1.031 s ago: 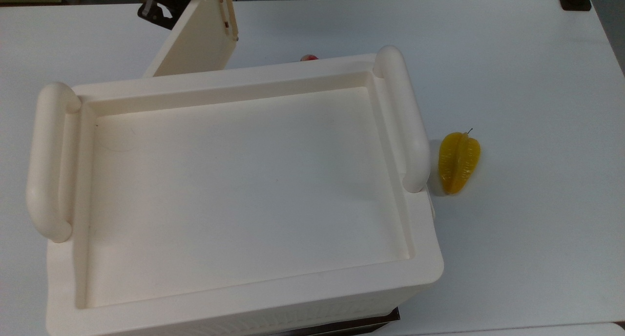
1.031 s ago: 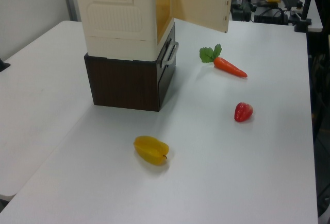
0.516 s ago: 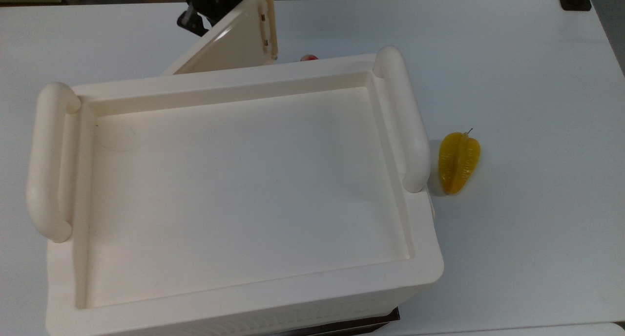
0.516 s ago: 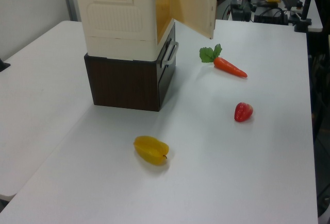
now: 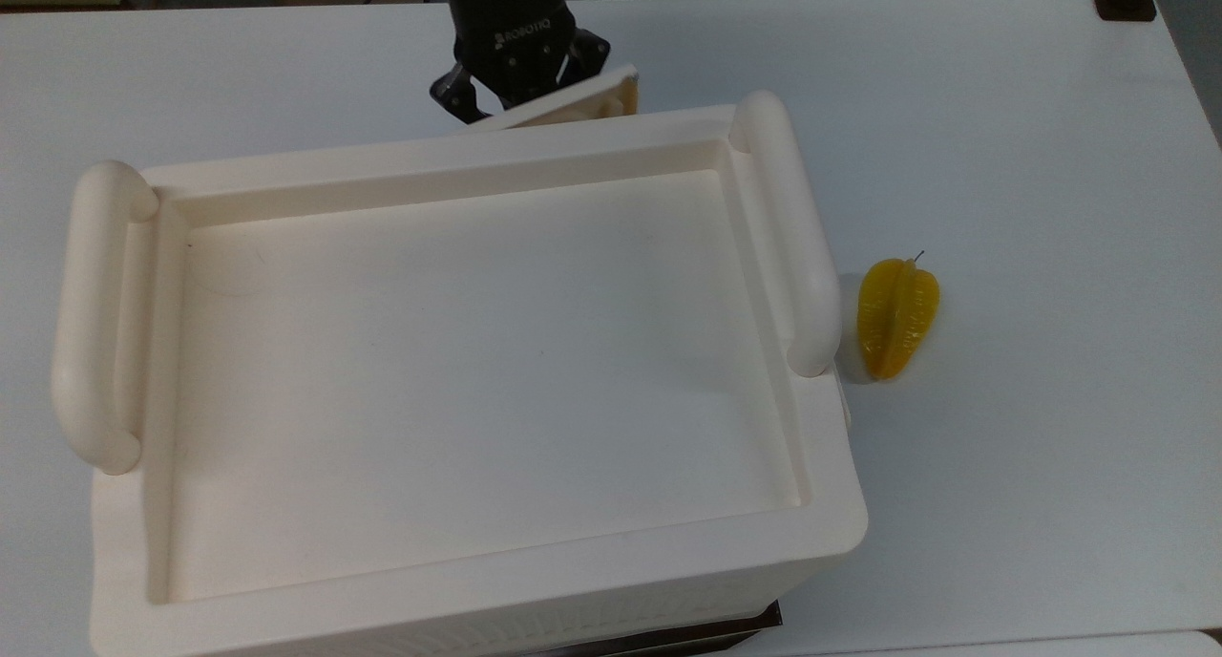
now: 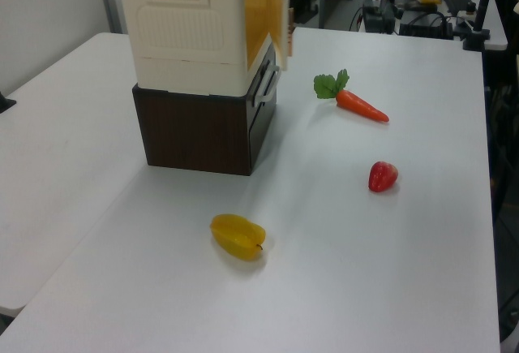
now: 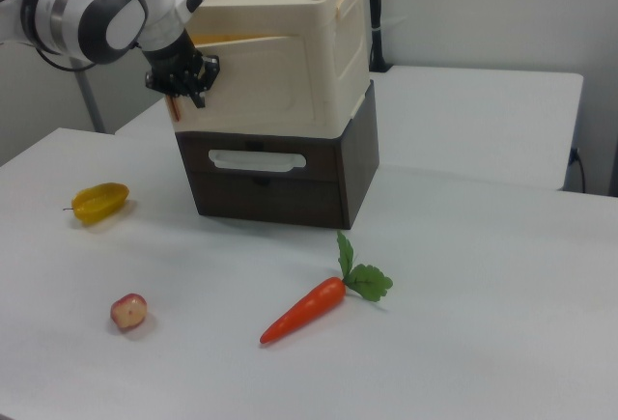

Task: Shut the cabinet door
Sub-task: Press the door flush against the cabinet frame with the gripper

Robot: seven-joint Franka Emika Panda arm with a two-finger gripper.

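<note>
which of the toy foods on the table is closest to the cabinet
The yellow starfruit. In the top view it lies just off the cabinet by the right-hand handle, while the left view shows the carrot and strawberry farther out.

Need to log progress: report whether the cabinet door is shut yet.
Not quite shut. The cabinet door stands slightly ajar from the cabinet, a yellow gap showing, with the gripper against it.

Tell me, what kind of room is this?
Probably a robot lab: a robot arm's hand pushes a cabinet door on a white table, with toy food like a carrot.
</note>
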